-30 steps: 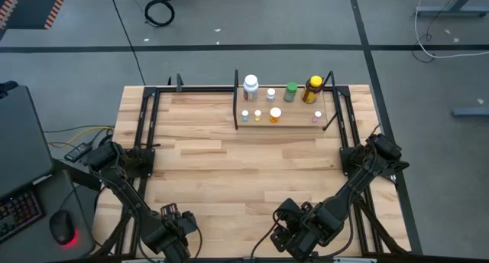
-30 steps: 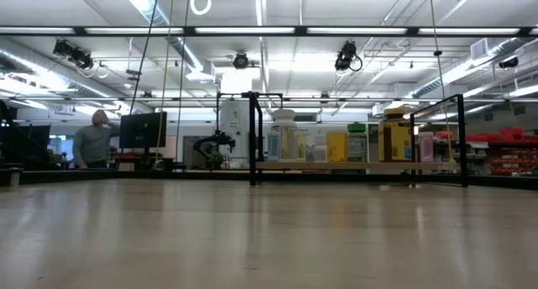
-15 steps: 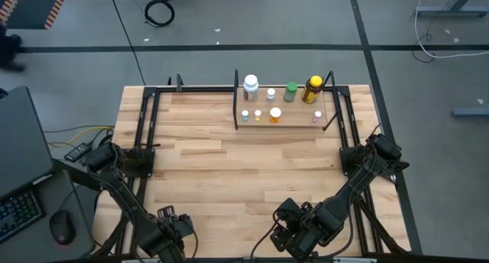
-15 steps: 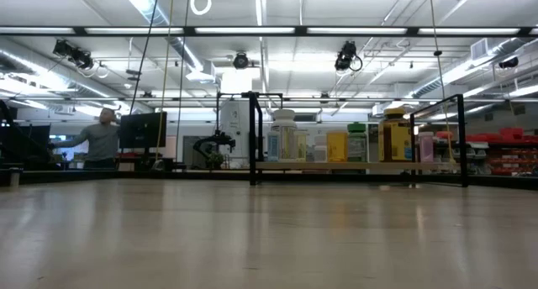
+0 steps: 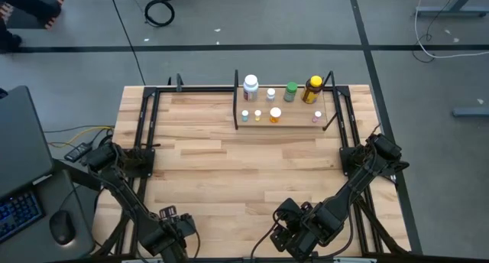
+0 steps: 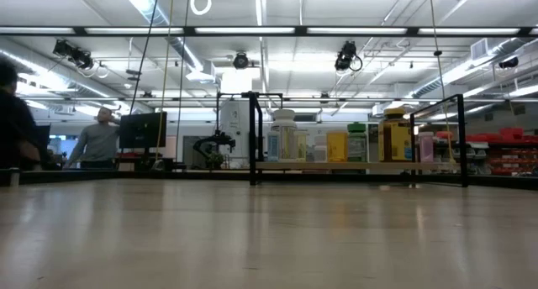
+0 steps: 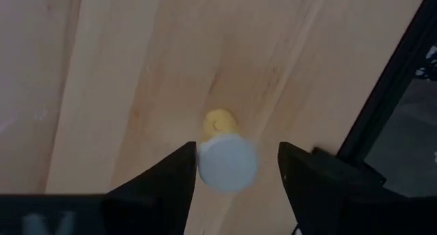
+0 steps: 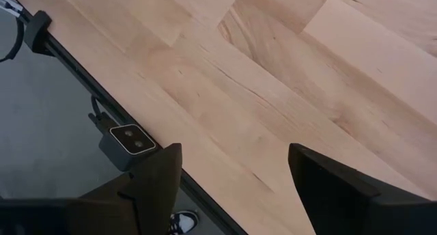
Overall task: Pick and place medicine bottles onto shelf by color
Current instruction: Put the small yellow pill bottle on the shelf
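Straddling a white-capped bottle (image 7: 227, 160) — left gripper (image 7: 235, 173) part-open

On the narrow light-wood shelf (image 5: 294, 121) with thin black posts I count eight small round medicine bottles: four in the back row and four tiny ones in front. A ninth, a small white-capped bottle with a yellow body (image 7: 226, 156), sits on the wooden tabletop (image 5: 229, 171) at the near edge. Two dark robot arms work the table, and two people stand in the room behind.
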{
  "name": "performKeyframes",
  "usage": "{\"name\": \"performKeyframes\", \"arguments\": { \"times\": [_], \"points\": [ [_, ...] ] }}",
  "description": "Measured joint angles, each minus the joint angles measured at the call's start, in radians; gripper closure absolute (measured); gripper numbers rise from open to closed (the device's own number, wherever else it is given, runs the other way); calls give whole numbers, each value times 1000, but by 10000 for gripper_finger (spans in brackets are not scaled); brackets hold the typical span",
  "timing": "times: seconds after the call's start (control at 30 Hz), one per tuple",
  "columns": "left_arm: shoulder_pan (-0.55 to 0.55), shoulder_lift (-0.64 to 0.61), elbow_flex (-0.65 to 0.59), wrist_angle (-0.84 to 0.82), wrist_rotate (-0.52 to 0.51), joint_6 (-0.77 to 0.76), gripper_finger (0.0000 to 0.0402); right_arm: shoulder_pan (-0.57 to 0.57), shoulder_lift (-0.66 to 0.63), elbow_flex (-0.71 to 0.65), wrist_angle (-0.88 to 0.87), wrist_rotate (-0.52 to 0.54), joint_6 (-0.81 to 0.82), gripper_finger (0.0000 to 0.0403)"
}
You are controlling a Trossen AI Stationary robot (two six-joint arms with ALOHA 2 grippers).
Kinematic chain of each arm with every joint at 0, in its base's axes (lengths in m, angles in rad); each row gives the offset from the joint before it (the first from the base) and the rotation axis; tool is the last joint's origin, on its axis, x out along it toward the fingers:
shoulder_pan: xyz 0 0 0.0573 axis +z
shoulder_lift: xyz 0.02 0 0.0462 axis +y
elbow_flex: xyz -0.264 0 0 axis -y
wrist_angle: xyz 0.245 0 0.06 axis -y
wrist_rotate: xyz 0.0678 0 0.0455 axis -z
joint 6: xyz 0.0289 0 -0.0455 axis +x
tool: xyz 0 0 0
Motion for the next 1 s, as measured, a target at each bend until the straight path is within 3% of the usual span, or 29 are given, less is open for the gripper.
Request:
{"name": "performKeyframes", "arguments": {
  "times": [0.3,0.7,1.0],
  "points": [
    [27,0,0,0,0,1,215,0,0,0,0,0,2,126],
    [32,0,0,16,1,-26,282,0,0,0,0,0,3,126],
    [40,0,0,25,0,-26,262,0,0,0,0,0,3,126]
  ]
}}
